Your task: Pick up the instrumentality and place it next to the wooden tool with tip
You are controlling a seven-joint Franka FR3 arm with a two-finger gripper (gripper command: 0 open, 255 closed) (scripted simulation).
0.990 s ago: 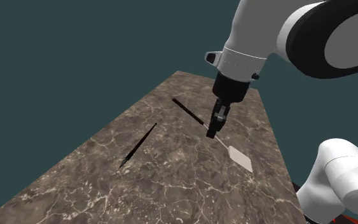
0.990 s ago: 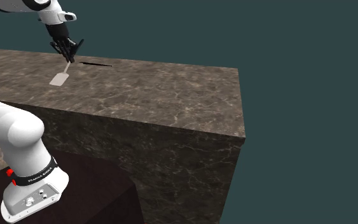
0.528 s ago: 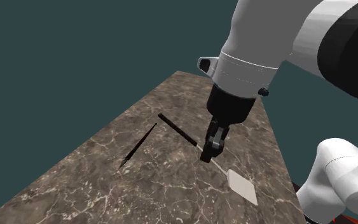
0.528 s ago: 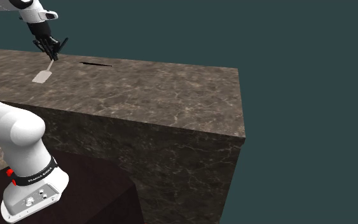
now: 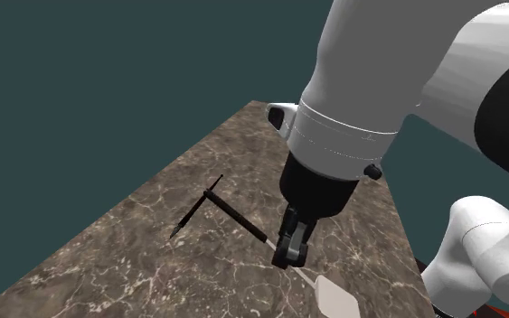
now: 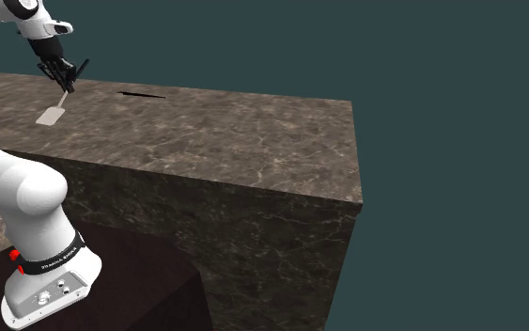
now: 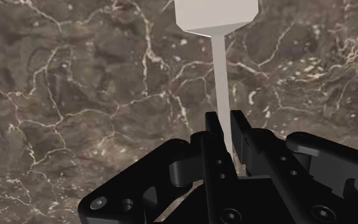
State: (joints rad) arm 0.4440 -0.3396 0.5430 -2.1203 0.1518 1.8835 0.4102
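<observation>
My gripper (image 5: 287, 256) is shut on a spatula and holds it just above the brown marble counter (image 5: 135, 262). The spatula's pale blade (image 5: 336, 300) points toward the shoulder view's lower right, and its dark handle (image 5: 234, 215) sticks out the other way. In the wrist view the fingers (image 7: 212, 137) clasp the pale shaft (image 7: 222, 83), with the blade (image 7: 215, 14) ahead of them. A thin dark pointed tool (image 5: 195, 208) lies on the counter; the handle's end reaches close to its far end. In the second exterior view the gripper (image 6: 62, 80) hangs over the counter's left part, well left of the dark tool (image 6: 143, 95).
The counter (image 6: 234, 122) is a tall block with a sheer front face and a right edge against a teal backdrop. The arm's white base (image 6: 27, 207) stands on a dark stand (image 6: 131, 273) in front of it.
The arm has carried the spatula toward the shoulder view's lower edge and leftward in the second exterior view. The handle's end now sits near the dark tool. The dark tool has not moved.
</observation>
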